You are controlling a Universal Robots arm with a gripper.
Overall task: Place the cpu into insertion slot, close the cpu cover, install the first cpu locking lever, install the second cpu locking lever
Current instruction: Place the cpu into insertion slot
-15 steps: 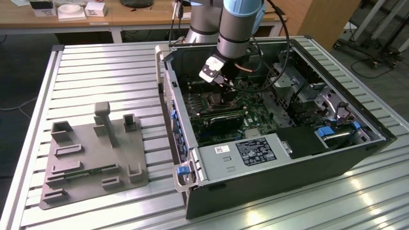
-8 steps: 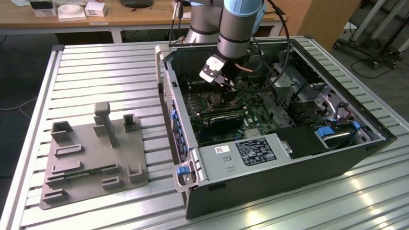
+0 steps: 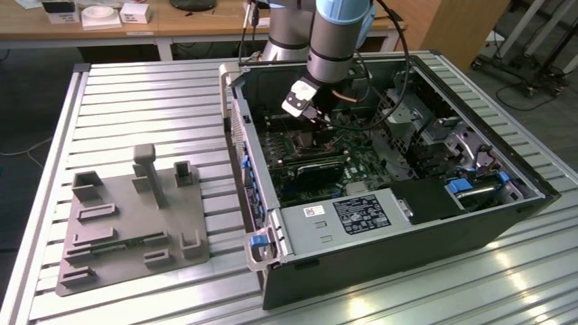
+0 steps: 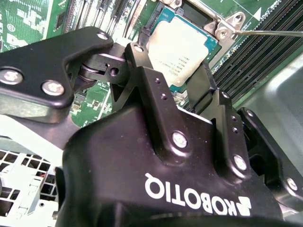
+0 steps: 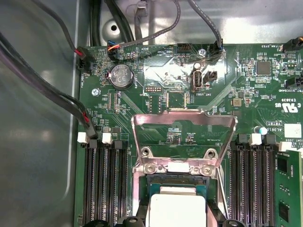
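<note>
The arm reaches down into the open computer case (image 3: 380, 271), which lies on the metal counter (image 3: 135, 101). The gripper (image 4: 171, 62) hangs right over the cpu (image 4: 182, 42). The jaws stand one on each side of the cpu. I cannot tell if they squeeze it or just stand beside it.

The cpu is at the insertion slot (image 5: 176, 180), in the middle of the green board (image 5: 180, 99). It looks flat and lined up with the slot. The cpu cover (image 5: 184, 120) is swung up and open, so it is not yet closed. A thin metal rod, most likely a locking lever (image 4: 270, 33), sticks out past one corner of the slot.

The cpu is probably very light, thin and stiff. Its silver top looks smooth and a bit slippery. I think it breaks easily, so it should be held only by its two side edges, kept level and never pushed hard. The cover is thin metal and should swing on its hinge with a soft push.

The black gripper body hides the near part of the cpu. So I cannot tell if the cpu sits all the way down in the slot. In the exterior view the arm covers the slot area.
</note>
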